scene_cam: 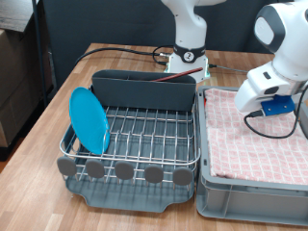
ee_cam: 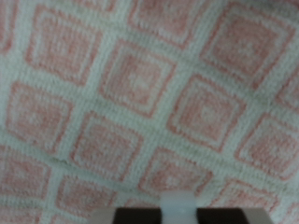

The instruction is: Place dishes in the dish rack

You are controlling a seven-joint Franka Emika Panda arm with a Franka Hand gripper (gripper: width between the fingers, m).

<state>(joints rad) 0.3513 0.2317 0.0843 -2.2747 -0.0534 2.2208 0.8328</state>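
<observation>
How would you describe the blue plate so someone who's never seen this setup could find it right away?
Start at the silver wire dish rack on the wooden table, left of the grey bin with the pink checkered cloth. At the rack's left end in the exterior view, the plate stands on edge. It is the only bright blue, round thing there.

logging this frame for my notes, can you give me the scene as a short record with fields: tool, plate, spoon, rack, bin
tool: hidden behind the white hand, low over the pink checkered cloth; open or shut not visible
wrist view: the cloth seen close, blurred; something pale seen between the fingers
plate: light-blue plate standing on edge in the dish rack, at its end on the exterior view's left
spoon: reddish-brown handle sticking out of the dark grey caddy
mug: not visible
bin: grey bin beside the rack, on the exterior view's right
</observation>
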